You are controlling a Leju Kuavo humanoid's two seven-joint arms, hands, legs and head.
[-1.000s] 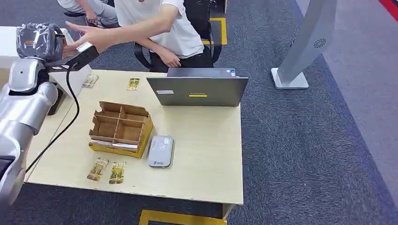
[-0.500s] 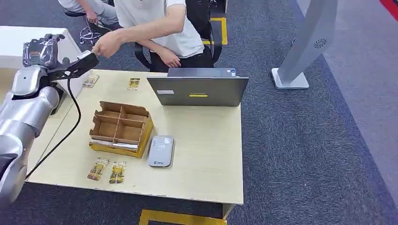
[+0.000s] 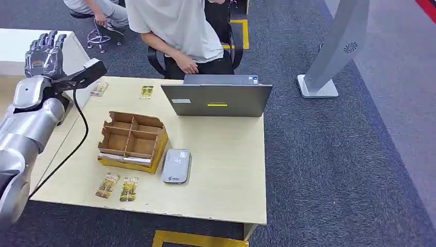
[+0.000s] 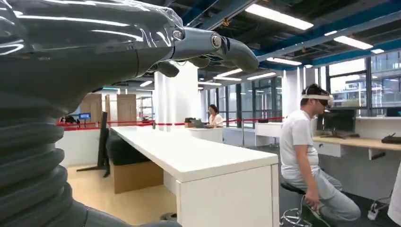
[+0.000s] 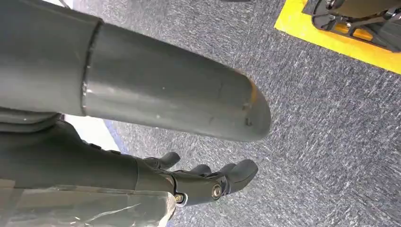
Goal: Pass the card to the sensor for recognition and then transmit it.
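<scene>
Open-plan office. Grey carpet [image 3: 329,154] with yellow floor marking [image 3: 237,31]. Light wooden desk [image 3: 226,170] carrying laptop [image 3: 216,99]; person [image 3: 180,28] seated on office chair behind it. Left wrist view: long white counter [image 4: 189,153], further desks with seated people [image 4: 307,156], red barrier tape [image 4: 137,124], ceiling strip lights [image 4: 279,10], exposed blue ceiling beams, large windows [image 4: 350,90]. White standing kiosk [image 3: 337,46] beside desk.
</scene>
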